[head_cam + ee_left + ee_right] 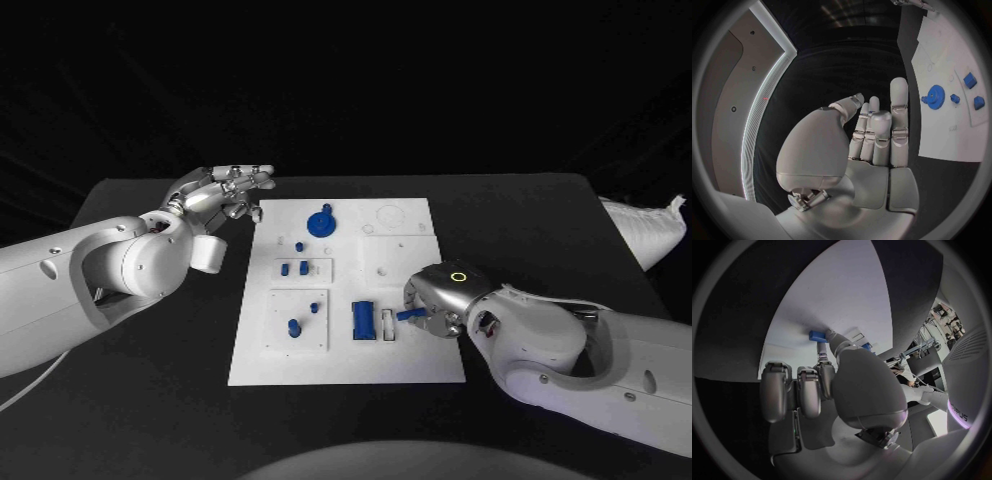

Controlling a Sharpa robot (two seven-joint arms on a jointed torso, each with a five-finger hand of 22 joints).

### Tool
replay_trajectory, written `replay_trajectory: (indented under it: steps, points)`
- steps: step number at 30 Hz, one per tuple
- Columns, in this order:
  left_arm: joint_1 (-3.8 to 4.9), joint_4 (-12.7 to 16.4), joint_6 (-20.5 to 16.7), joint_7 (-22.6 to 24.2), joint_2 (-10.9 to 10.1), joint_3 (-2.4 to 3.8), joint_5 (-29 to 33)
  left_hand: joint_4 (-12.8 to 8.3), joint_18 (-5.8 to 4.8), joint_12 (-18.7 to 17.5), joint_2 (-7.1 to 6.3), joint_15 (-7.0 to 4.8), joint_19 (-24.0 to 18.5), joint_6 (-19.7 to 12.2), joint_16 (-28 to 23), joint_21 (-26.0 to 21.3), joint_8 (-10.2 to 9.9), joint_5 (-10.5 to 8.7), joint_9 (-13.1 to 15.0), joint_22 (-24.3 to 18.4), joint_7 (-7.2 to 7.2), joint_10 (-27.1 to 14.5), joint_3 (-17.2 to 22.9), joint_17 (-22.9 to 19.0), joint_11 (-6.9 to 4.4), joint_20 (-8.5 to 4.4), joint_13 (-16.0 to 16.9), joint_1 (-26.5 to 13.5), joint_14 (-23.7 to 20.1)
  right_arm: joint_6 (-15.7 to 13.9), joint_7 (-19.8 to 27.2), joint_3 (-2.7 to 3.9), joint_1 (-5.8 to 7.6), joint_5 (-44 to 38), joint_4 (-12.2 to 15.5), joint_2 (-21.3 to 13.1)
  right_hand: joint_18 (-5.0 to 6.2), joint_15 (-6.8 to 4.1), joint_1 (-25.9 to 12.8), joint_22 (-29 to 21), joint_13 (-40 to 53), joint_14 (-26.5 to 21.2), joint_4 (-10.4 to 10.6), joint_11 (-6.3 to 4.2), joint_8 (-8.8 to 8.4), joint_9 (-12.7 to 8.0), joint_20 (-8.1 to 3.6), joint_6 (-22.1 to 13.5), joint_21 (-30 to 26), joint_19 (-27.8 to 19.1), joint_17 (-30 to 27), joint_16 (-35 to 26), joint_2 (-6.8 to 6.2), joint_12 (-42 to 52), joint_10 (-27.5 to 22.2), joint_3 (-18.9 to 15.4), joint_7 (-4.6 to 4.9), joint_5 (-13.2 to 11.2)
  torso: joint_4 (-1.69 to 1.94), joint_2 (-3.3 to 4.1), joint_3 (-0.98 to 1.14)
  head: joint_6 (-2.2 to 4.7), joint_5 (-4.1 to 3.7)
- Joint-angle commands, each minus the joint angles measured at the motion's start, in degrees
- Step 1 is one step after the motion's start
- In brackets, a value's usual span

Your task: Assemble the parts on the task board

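Blue part pinched by right hand

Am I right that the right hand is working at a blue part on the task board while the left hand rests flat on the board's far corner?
Not quite. The left hand is not on the task board: the head view shows it raised beside the board's far left corner, holding nothing, fingers apart. The right hand does touch a small blue part on the board.

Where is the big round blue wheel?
In the head view, the blue wheel sits near the far end of the white board, on its left side, close to the left hand.
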Motion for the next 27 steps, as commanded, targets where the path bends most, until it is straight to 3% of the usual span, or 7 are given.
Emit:
replay_trajectory:
  steps: [1,8,15,23,27]
  points:
    - [0.03,0.07,1.07,0.34,0.10,0.02,-0.34,-0.22,0.85,0.24,0.76,0.02,-0.43,-0.42,-0.26,-0.32,0.23,0.26,-0.01,-0.05,0.09,-0.34,0.03,-0.05,-0.07,-0.03,0.08,-0.01,-0.29,-1.98,-0.34,-0.11,-0.16,-1.14,0.01,-0.02,-0.51,-0.53,-1.65,0.78,7.22,5.88,0.28,-0.29,-0.26,0.81,-0.46,1.86,0.34,1.24,14.31,0.36,0.67,0.35,1.60,0.66,-1.28,0.50,0.01,-0.01,0.01,0.07,0.05]
    - [0.03,0.10,1.08,0.33,0.11,0.02,-0.35,-0.22,0.85,0.24,0.76,0.02,-0.43,-0.42,-0.26,-0.32,0.23,0.26,-0.01,-0.05,0.09,-0.34,0.03,-0.05,-0.07,-0.03,0.08,-0.01,-0.29,-7.42,-0.55,-0.04,-0.15,1.17,0.95,-0.72,-0.54,-0.60,-5.08,1.01,7.44,5.94,1.67,-0.37,-0.67,0.87,-0.56,2.54,0.48,1.35,14.56,0.53,-0.50,0.50,1.79,0.80,-1.40,0.45,-0.03,0.01,-0.04,0.13,0.06]
    - [0.03,0.19,1.09,0.32,0.06,0.02,-0.36,-0.22,0.85,0.24,0.76,0.02,-0.43,-0.42,-0.26,-0.32,0.23,0.26,-0.01,-0.05,0.09,-0.34,0.03,-0.05,-0.07,-0.03,0.08,-0.01,-0.29,-10.25,-0.71,-0.02,-0.16,4.72,1.53,-1.31,-0.61,-0.60,-7.73,1.37,7.53,5.99,3.36,-0.36,-1.05,0.84,-0.59,3.04,0.71,1.51,14.79,0.69,-0.91,0.47,1.89,0.43,-1.39,0.42,-0.11,0.01,-0.01,0.11,0.12]
    - [0.03,0.22,1.12,0.30,0.04,0.02,-0.36,-0.22,0.85,0.24,0.76,0.02,-0.43,-0.42,-0.26,-0.32,0.23,0.26,-0.01,-0.05,0.09,-0.34,0.03,-0.05,-0.07,-0.03,0.08,-0.01,-0.29,-11.39,-1.09,-0.02,-0.15,12.04,1.82,-1.66,-0.64,-0.62,-9.39,1.56,7.71,6.03,4.65,-0.37,-1.36,0.81,-0.60,3.37,0.82,1.59,14.94,0.79,-0.92,0.65,2.03,0.18,-1.41,0.62,0.04,0.00,-0.05,0.06,0.04]
    - [0.03,0.30,1.12,0.28,0.01,0.02,-0.36,-0.22,0.85,0.24,0.76,0.02,-0.43,-0.42,-0.26,-0.32,0.23,0.26,-0.01,-0.05,0.09,-0.34,0.03,-0.05,-0.07,-0.03,0.08,-0.01,-0.29,-11.37,-1.36,-0.02,-0.15,16.82,1.63,-1.70,-0.64,-0.67,-9.46,1.57,7.70,6.02,4.64,-0.42,-1.56,0.80,-0.64,3.44,0.83,1.61,14.88,0.75,-1.06,0.54,2.02,0.28,-1.47,1.85,-0.03,0.04,-0.08,-0.01,0.11]
